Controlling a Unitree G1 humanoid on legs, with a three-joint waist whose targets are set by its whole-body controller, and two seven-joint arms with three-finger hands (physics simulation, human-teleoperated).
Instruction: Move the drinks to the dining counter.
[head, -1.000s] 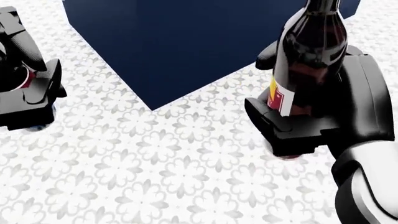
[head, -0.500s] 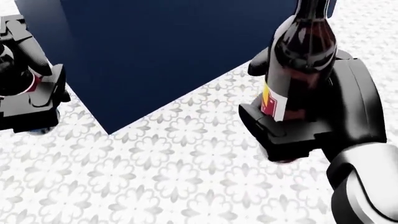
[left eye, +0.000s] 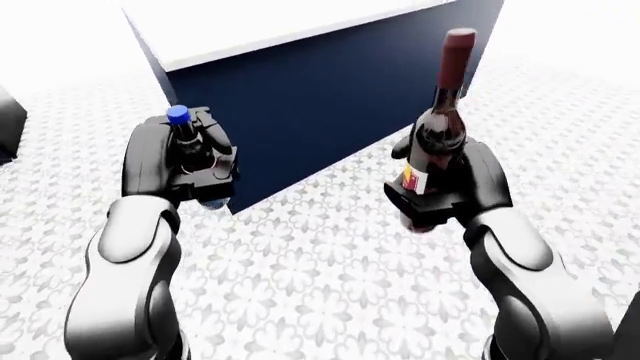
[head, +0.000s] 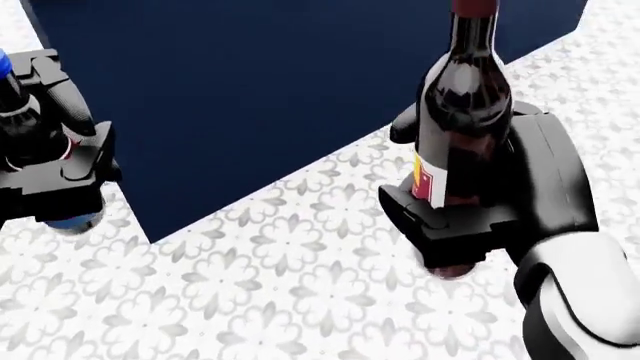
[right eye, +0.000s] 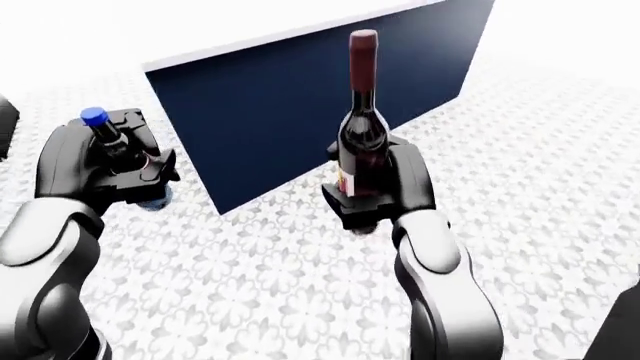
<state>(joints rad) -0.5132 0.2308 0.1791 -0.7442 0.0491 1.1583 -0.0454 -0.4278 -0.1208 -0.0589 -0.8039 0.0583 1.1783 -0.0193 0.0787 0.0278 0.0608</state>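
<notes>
Wine bottle (left eye: 436, 127) upright in closed right hand (left eye: 445, 187), blue-capped bottle (left eye: 184, 139) gripped in left hand (left eye: 180, 161)

Bottles (left eye: 438, 127) in both hands, upright.

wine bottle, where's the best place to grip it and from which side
Grip the wine bottle round its wide lower body at the label, from the side, as the right hand does now. It stands upright, and the narrow neck gives the fingers far less to wrap.
</notes>
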